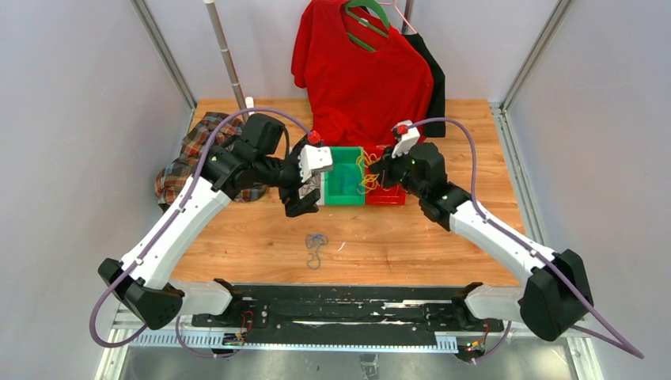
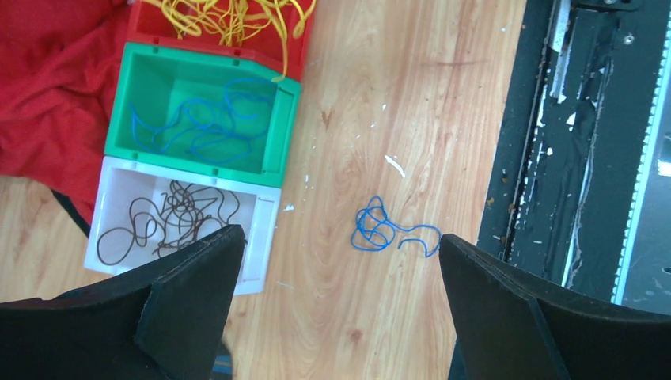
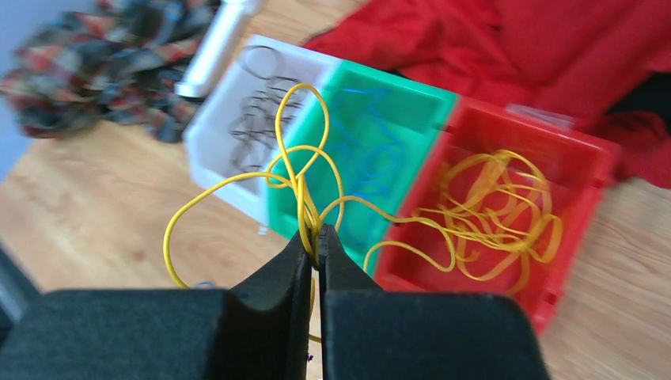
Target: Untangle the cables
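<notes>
red bin (image 2: 253, 57), yellow cables (image 2: 194, 17): cut by top edge | plaid cloth (image 3: 71, 55): blurred

Bare table (image 1: 237, 253) is showing in the lower middle of the top view, around a blue cable (image 1: 316, 247). Bins (image 1: 345, 201), the left arm (image 1: 186, 218), the right arm (image 1: 494, 233) and a red shirt (image 1: 356, 79) are blocking the upper middle.

Pale grey walls (image 1: 71, 119); aluminium corner posts (image 1: 162, 51); wood-grain tabletop (image 1: 396, 245); red shirt (image 1: 356, 79) on green hanger (image 1: 381, 20)

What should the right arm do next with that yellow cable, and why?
Probably lift a little and shift toward the red bin: the right gripper is shut on the yellow cable, whose loops reach over the green bin while its tail trails into the red bin.
</notes>
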### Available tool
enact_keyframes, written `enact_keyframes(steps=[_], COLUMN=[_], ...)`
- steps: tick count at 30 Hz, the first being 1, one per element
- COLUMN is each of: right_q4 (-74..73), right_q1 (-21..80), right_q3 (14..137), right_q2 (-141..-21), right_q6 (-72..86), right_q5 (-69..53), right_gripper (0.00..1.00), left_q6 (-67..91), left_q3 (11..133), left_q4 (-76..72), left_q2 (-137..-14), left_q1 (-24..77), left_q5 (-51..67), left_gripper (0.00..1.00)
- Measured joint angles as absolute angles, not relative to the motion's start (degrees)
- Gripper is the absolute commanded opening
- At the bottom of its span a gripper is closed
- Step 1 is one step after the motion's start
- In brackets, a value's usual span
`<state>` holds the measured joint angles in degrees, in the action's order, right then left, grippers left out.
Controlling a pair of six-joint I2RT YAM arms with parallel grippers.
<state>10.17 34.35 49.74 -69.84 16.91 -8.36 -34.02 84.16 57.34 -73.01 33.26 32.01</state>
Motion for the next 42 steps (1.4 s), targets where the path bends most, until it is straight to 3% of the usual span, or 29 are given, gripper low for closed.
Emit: enact_keyframes(steps=[10,16,21,27,33,42], right_q4=[3.7,2.0,-1.1,-2.6,-2.2,1.2], right_q1=[30.8,30.5,30.4,30.4,30.5,32.3], right_q3=[55.7,62.2,65.3,65.6,62.6,47.0], right_q2=[-81.0,-89.6,-92.2,-89.4,-80.7,-65.9], right_q6=[9.7,5.8,3.6,3.1,5.6,12.3], right_q5=[5.3,12.7,19.4,23.6,21.1,17.8], right_gripper=[0.04,0.36,0.48,0.51,0.61,0.63], left_q6=[-33.4,-32.9,-33.0,-34.3,-36.5,-36.9], left_q3=[82.3,79.7,77.5,72.4,64.0,61.6], left_q4=[57.4,57.4,57.3,56.9,53.1,45.3], left_q2=[-73.0,-72.7,-72.0,-70.6,-72.0,-89.7], left_q1=[33.3,33.3,33.2,33.2,33.2,33.2], left_q5=[27.8,26.5,24.2,23.8,24.0,25.0], left_gripper=[0.98,0.98,0.98,1.0,0.94,0.82])
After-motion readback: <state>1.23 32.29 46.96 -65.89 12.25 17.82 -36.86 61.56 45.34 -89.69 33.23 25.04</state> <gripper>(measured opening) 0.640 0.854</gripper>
